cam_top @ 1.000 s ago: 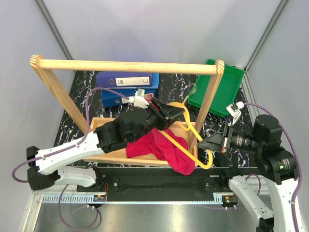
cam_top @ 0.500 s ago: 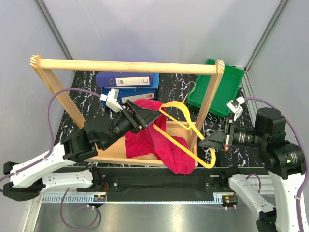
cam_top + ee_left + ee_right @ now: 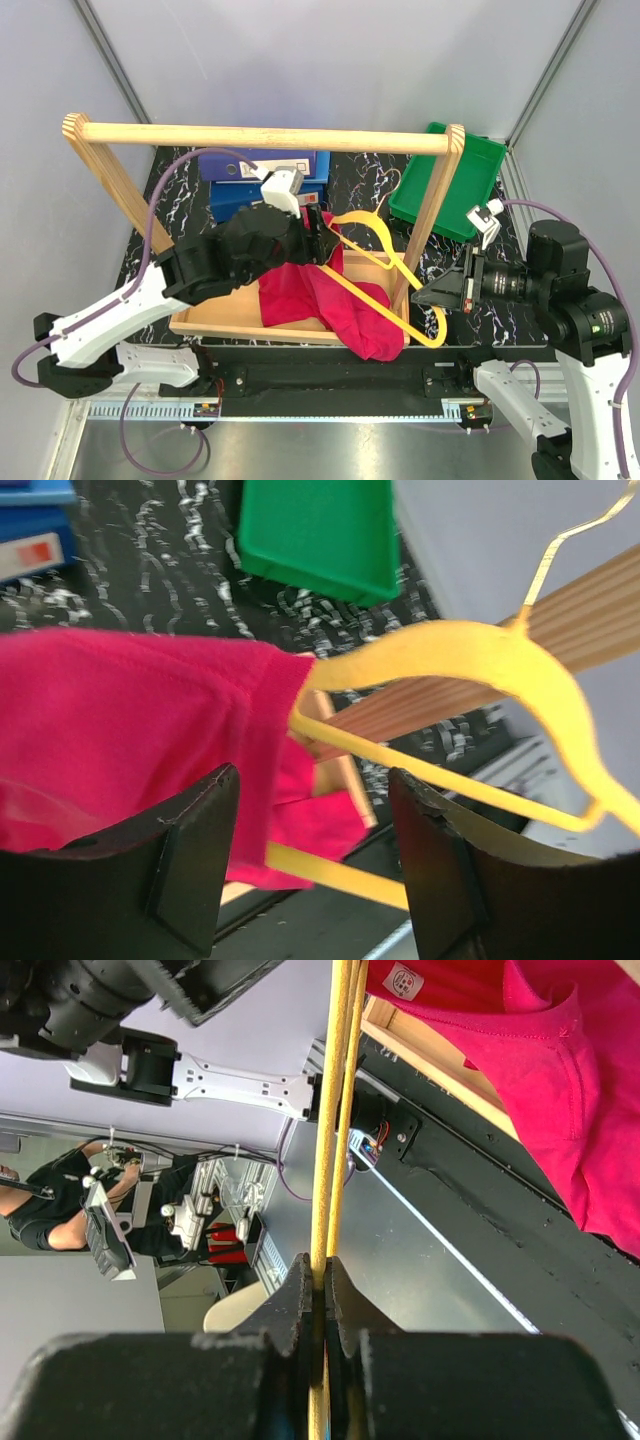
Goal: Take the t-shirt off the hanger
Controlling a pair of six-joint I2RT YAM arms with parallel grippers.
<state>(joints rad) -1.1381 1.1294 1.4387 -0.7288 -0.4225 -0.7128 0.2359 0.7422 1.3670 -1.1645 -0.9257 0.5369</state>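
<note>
The crimson t-shirt hangs crumpled over the left half of the yellow hanger, which lies tilted across the rack's base. My left gripper stands open at the shirt's upper corner. In the left wrist view the t-shirt edge and the hanger lower bar show in the gap of the left gripper, touching neither finger. My right gripper is shut on the hanger's right end. The right wrist view shows the right gripper pinching the hanger, with the t-shirt and its white label beyond.
A wooden rack with a top rail and slanted posts spans the table, and its base frame lies under the shirt. Blue binders lie behind it on the left. A green bin sits at the back right.
My left gripper has opened wider; its arm pulled back left. The shirt's top edge sits higher than a second ago. The right arm stayed put.
</note>
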